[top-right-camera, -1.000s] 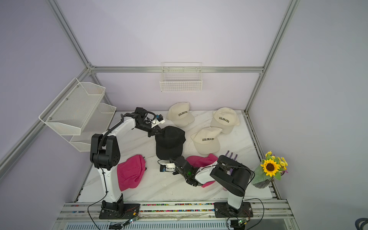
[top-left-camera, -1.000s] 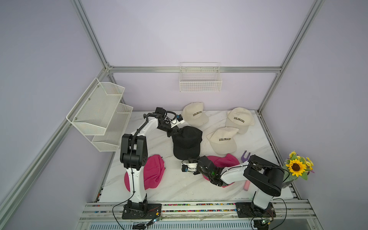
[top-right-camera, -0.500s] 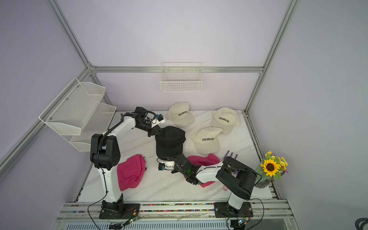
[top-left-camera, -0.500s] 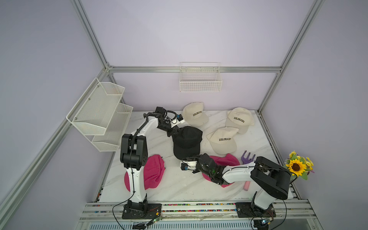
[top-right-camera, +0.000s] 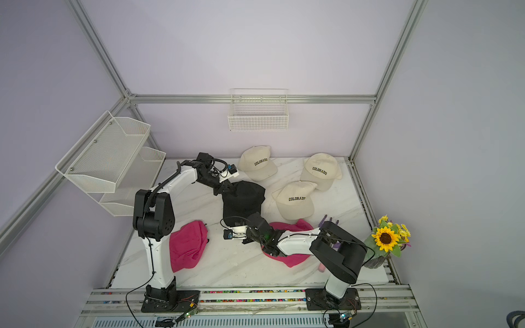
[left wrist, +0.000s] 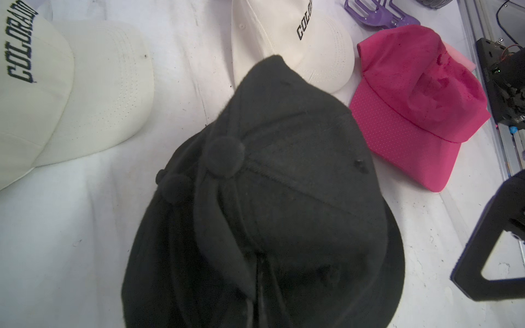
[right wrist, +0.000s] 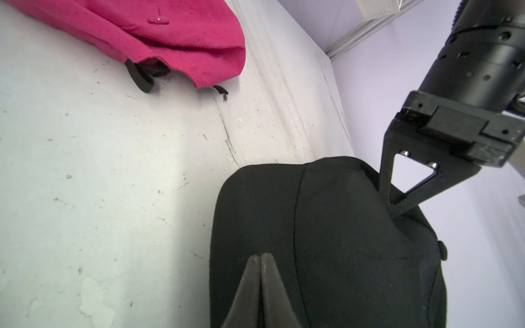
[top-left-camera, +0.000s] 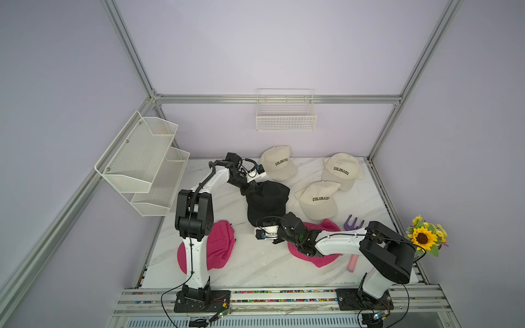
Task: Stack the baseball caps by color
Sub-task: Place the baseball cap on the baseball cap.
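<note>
Baseball caps (top-left-camera: 265, 200) partly sorted: black pile (left wrist: 284, 184) mid-frame, at least two nested. Clamped at its far edge by left gripper (top-left-camera: 250, 187), jaws tight on fabric. Right gripper (right wrist: 260, 257) nearly closed over the brim, nothing visibly between. Left to do: three cream caps (top-left-camera: 318, 203) scattered upper right, two pink caps (top-left-camera: 220, 244) lower down, well apart.

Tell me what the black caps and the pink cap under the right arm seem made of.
Black caps: probably brushed, felt-like cloth, matte; fuzzy fibres show along their edge. Pink cap: likely thin perforated synthetic, matte; tiny holes dot its brim.
</note>
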